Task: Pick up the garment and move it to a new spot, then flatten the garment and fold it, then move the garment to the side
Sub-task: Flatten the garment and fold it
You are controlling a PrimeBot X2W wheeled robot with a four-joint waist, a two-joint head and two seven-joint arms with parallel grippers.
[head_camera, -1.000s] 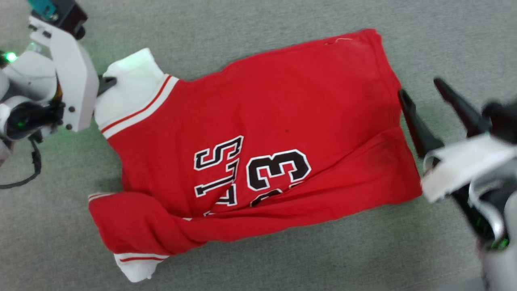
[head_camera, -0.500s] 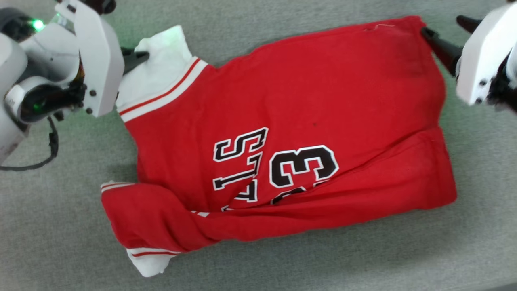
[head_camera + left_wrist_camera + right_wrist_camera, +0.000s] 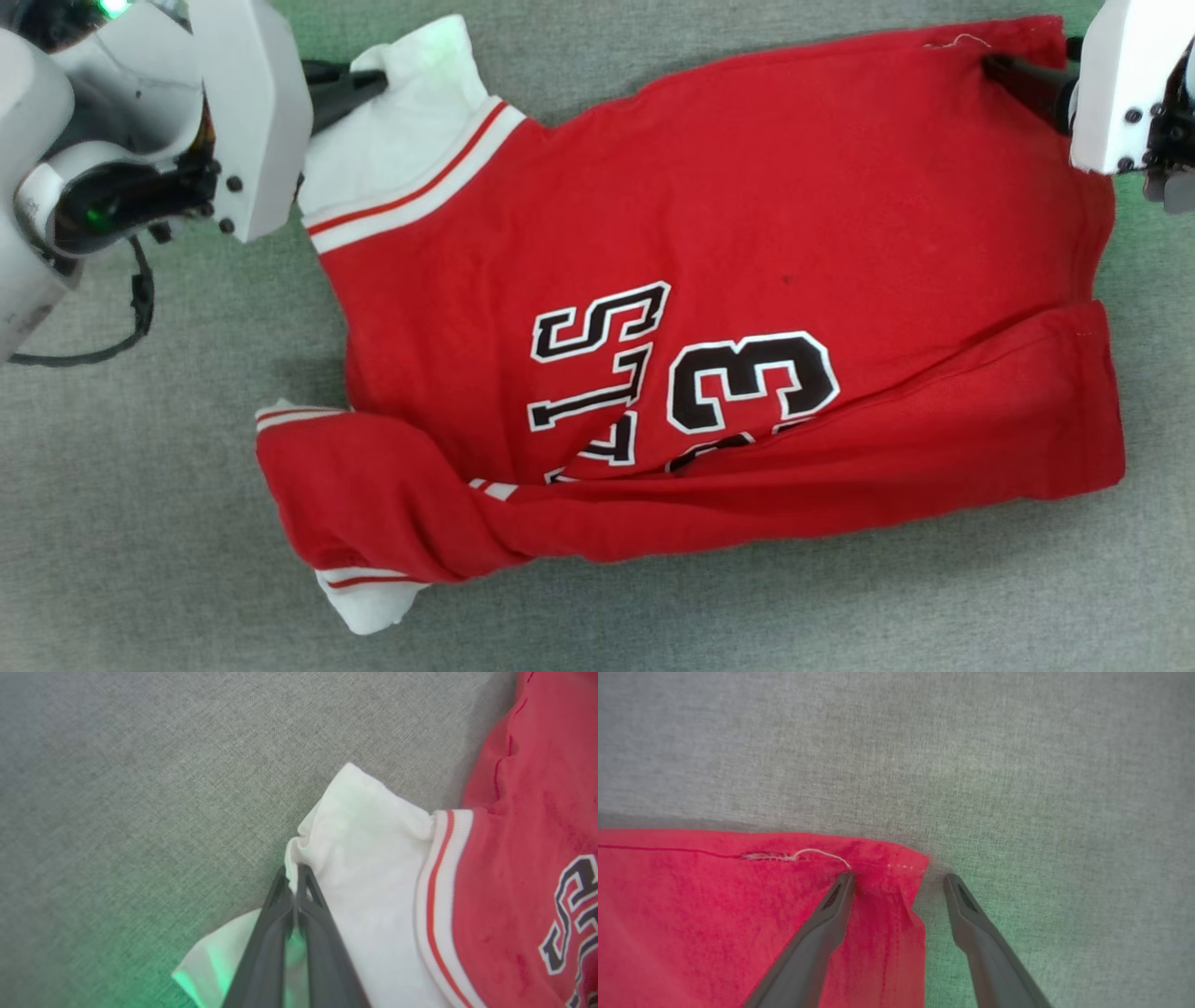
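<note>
Left pinches the sleeve, right straddles the hem corner: set-up for a fold.

My left gripper point(image 3: 293, 876) is clamped tight on a puckered edge of the white sleeve point(image 3: 373, 830), upper left of the head view. My right gripper point(image 3: 899, 879) stands wide apart and holds nothing: one jaw over red cloth, the other over bare surface, the hem corner point(image 3: 915, 863) between them, upper right. I judge both far corners are being taken so that edge lifts evenly for folding. The garment point(image 3: 728, 233) lies mid-frame, mostly flat, its near edge rolled over the black numerals point(image 3: 747, 383). Soft knit jersey with striped trim point(image 3: 411, 191) and a loose white thread point(image 3: 817, 853) at the hem. Underneath is grey woven fabric point(image 3: 140, 523).
</note>
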